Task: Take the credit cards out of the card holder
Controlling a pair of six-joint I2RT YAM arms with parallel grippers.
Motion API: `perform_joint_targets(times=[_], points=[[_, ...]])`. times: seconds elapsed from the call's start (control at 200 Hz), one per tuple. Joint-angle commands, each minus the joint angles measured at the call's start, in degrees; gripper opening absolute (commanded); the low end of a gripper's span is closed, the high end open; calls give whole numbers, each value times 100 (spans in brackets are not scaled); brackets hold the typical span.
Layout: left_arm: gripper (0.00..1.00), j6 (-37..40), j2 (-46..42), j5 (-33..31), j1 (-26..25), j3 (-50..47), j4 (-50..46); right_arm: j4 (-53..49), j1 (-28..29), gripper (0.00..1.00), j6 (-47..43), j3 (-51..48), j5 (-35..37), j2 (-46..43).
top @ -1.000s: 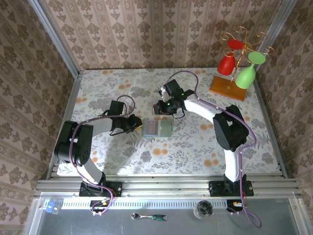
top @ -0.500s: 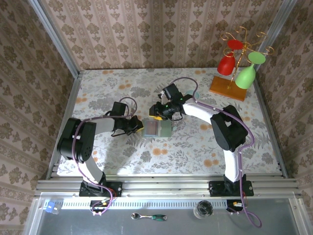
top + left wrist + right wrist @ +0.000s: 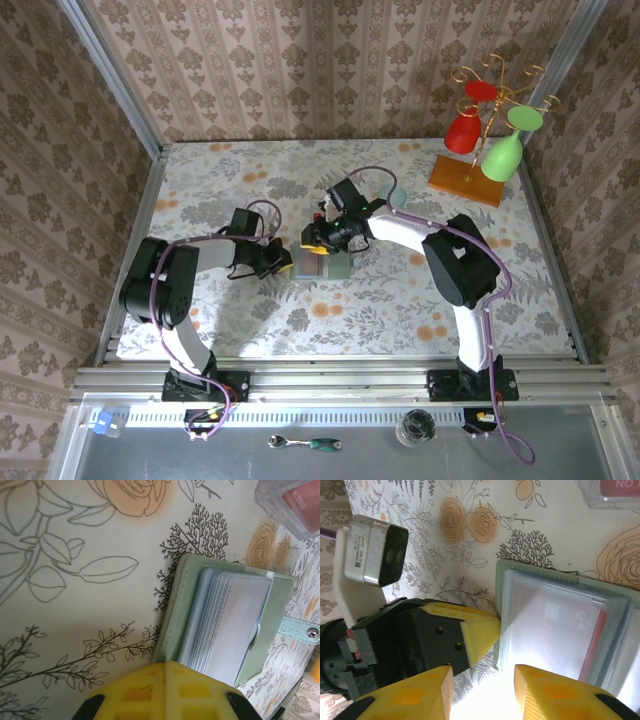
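The grey-green card holder (image 3: 333,265) lies open on the floral table, its clear sleeves (image 3: 230,620) facing up. A red credit card (image 3: 601,630) shows through the sleeves near the fold. My left gripper (image 3: 166,665) is shut, nothing between its yellow pads, and its tip touches the holder's left edge (image 3: 499,605). In the top view it (image 3: 287,262) sits just left of the holder. My right gripper (image 3: 482,669) is open and hovers over the holder's left end, one finger on each side of the sleeves' corner; from above it (image 3: 315,240) sits at the holder's far-left part.
A clear plastic case (image 3: 615,492) with something red inside lies just beyond the holder. A pale teal cup (image 3: 398,198) stands behind the right arm. A rack with red and green glasses (image 3: 490,135) stands at the back right. The holder's snap strap (image 3: 300,630) sticks out to the right.
The left gripper has closed fully and come up against the holder's left edge. The right gripper has moved down and left from beyond the holder to over its left end.
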Motion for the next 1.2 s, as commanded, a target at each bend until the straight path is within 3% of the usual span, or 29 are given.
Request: perform_joint_targets(times=[0.0, 1.195], points=[[3, 157, 151, -65, 28, 110, -223, -97, 59, 36, 78, -120, -72, 151], [2, 178, 197, -46, 85, 105, -258, -457, 75, 30, -211, -293, 542, 100]])
